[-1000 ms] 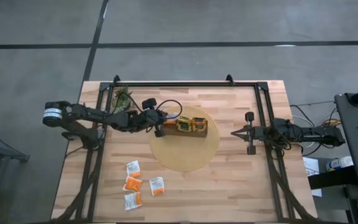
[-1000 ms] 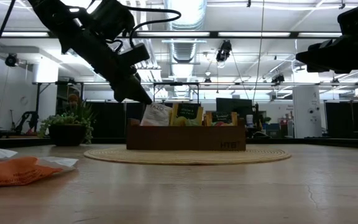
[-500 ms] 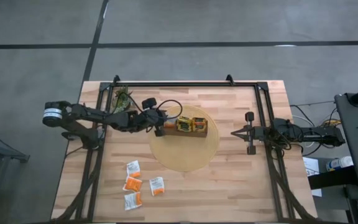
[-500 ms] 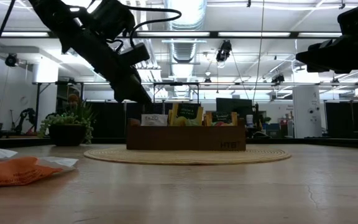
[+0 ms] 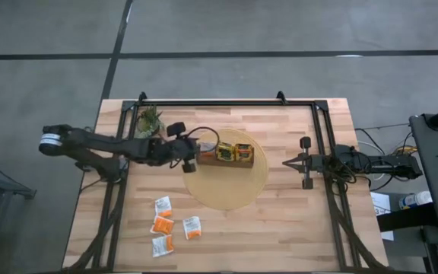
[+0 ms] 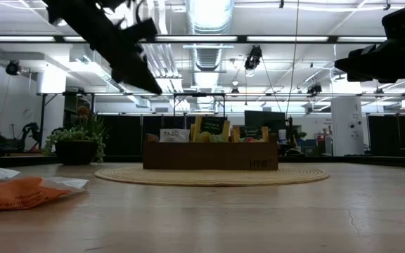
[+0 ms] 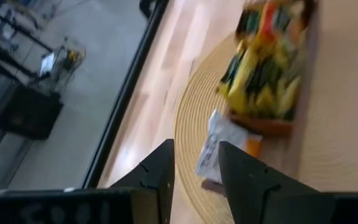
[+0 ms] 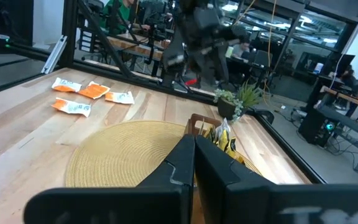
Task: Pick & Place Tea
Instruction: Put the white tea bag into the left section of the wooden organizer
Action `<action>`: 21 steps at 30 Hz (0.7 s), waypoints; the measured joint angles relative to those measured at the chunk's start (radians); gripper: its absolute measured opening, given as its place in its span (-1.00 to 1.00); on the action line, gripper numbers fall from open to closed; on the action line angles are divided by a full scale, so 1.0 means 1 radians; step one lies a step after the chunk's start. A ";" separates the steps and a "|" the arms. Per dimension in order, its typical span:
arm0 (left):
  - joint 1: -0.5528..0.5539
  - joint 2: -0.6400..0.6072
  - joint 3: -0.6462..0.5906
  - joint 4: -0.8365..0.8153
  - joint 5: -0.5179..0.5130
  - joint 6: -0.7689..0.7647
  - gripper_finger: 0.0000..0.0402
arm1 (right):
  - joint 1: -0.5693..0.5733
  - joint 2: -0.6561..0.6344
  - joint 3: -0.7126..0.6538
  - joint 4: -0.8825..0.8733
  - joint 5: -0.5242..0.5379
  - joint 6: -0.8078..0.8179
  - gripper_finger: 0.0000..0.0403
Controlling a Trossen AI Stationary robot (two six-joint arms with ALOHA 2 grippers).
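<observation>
A brown wooden tray (image 5: 243, 164) stands on a round woven mat (image 5: 225, 186) in the middle of the table. It holds yellow and dark tea sachets (image 7: 269, 62), and a white and orange sachet (image 7: 224, 142) stands in its left end compartment (image 6: 174, 135). Several more orange and white sachets (image 5: 163, 225) lie flat on the table near its front left. My left gripper (image 5: 192, 157) hangs open above the mat's left rim, short of the tray, with nothing between its fingers (image 7: 196, 171). My right gripper (image 5: 289, 162) waits shut at the table's right side.
A small green potted plant (image 5: 149, 120) stands at the far left, close behind my left arm. A black frame (image 5: 226, 102) runs along the table's far, left and right sides. Bare wood lies between the mat and the right arm.
My left gripper has opened and let go of the white and orange sachet, which has dropped from a tilted, raised pose into the tray's left end compartment. The gripper has then risen and drawn back toward the table's left edge.
</observation>
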State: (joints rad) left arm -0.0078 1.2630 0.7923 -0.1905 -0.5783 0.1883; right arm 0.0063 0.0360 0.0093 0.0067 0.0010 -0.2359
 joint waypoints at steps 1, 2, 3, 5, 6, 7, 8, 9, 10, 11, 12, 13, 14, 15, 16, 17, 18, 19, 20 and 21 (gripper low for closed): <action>-0.016 -0.019 -0.001 0.000 0.000 -0.001 -0.41 | 0.000 0.000 0.000 0.000 0.000 0.000 -0.96; -0.032 -0.037 -0.002 -0.004 0.000 -0.003 -0.41 | 0.000 0.000 0.000 0.000 0.000 0.000 -0.96; -0.049 -0.052 -0.004 -0.013 0.000 -0.008 -0.41 | 0.000 0.000 0.000 0.000 0.000 0.000 -0.96; -0.083 -0.083 -0.005 -0.034 0.001 -0.026 -0.41 | 0.000 0.000 0.000 0.000 0.000 0.000 -0.96; -0.099 -0.096 -0.006 -0.051 0.001 -0.041 -0.41 | 0.000 0.000 0.000 0.000 0.000 0.000 -0.96; -0.117 -0.110 -0.006 -0.064 0.001 -0.059 -0.41 | 0.000 0.000 0.000 0.000 0.000 0.000 -0.96; -0.135 -0.120 -0.006 -0.078 0.001 -0.080 -0.41 | 0.000 0.000 0.000 0.000 0.000 0.000 -0.96; -0.152 -0.131 -0.006 -0.096 0.001 -0.103 -0.41 | 0.000 0.000 0.000 0.000 0.000 0.000 -0.96; -0.172 -0.139 -0.006 -0.114 0.002 -0.129 -0.41 | 0.000 0.000 0.000 0.000 0.000 0.000 -0.96; -0.191 -0.146 -0.007 -0.130 0.003 -0.156 -0.41 | 0.000 0.000 0.000 0.000 0.000 0.000 -0.96; -0.211 -0.151 -0.007 -0.147 0.004 -0.185 -0.41 | 0.000 0.000 0.000 0.000 0.000 0.000 -0.96; -0.232 -0.155 -0.007 -0.163 0.005 -0.215 -0.41 | 0.000 0.000 0.000 0.000 0.000 0.000 -0.96; -0.253 -0.157 -0.007 -0.175 0.004 -0.242 -0.41 | 0.000 0.000 0.000 0.000 0.000 0.000 -0.96; -0.275 -0.157 -0.007 -0.182 0.004 -0.268 -0.41 | 0.000 0.000 0.000 0.000 0.000 0.000 -0.96; -0.296 -0.156 -0.007 -0.187 0.005 -0.294 -0.41 | 0.000 0.000 0.000 0.000 0.000 0.000 -0.96; -0.318 -0.152 -0.007 -0.189 0.004 -0.318 -0.41 | 0.000 0.000 0.000 0.000 0.000 0.000 -0.96; -0.339 -0.147 -0.007 -0.187 0.004 -0.341 -0.41 | 0.000 0.000 0.000 0.000 0.000 0.000 -0.96; -0.360 -0.141 -0.007 -0.187 0.005 -0.362 -0.41 | 0.000 0.000 0.000 0.000 0.000 0.000 -0.96; -0.382 -0.135 -0.007 -0.188 0.007 -0.383 -0.41 | 0.000 0.000 0.000 0.000 0.000 0.000 -0.96; -0.402 -0.127 -0.007 -0.187 0.007 -0.405 -0.41 | 0.000 0.000 0.000 0.000 0.000 0.000 -0.96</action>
State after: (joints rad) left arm -0.4097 1.1357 0.7849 -0.3779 -0.5709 -0.2171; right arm 0.0062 0.0364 0.0093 0.0066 0.0013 -0.2359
